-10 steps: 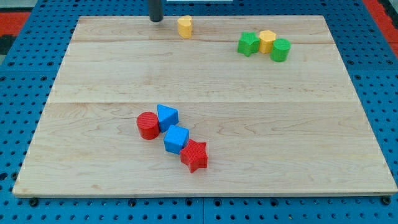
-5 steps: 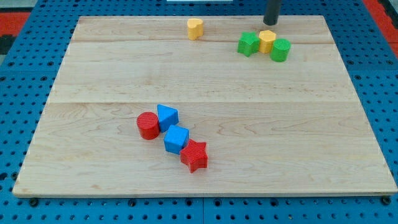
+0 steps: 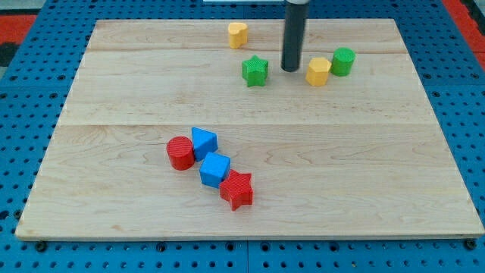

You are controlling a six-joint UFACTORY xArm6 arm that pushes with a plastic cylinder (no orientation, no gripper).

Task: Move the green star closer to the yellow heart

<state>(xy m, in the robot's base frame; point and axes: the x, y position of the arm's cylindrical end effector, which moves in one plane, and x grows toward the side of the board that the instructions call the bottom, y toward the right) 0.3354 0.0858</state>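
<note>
- The arm ends in a straight dark rod with no pincer fitted, so nothing is grasped or clenched; my tip [image 3: 290, 70] stands on the wooden board [image 3: 242, 98] near the view's top.
- To the view's left of my tip, near it with a visible gap, sits the green star [image 3: 255, 71], not in contact with the rod.
- To the view's right of my tip, just beside it, sits a yellow block [image 3: 318, 71], its shape roughly hexagonal; whether it touches the rod cannot be told.
- Beyond that block, further right and slightly toward the top, stands a green cylinder [image 3: 342, 61], touching or nearly touching the yellow block.
- Up and to the left of my tip, near the board's top edge, rests the yellow heart [image 3: 238, 35], apart from the green star, which lies below and slightly right of it.
- Well below and left of my tip lies a separate cluster: a red cylinder [image 3: 180, 152], a blue block [image 3: 204, 142], a second blue block [image 3: 215, 170] and a red star [image 3: 237, 189], each touching its neighbour in a diagonal chain.
</note>
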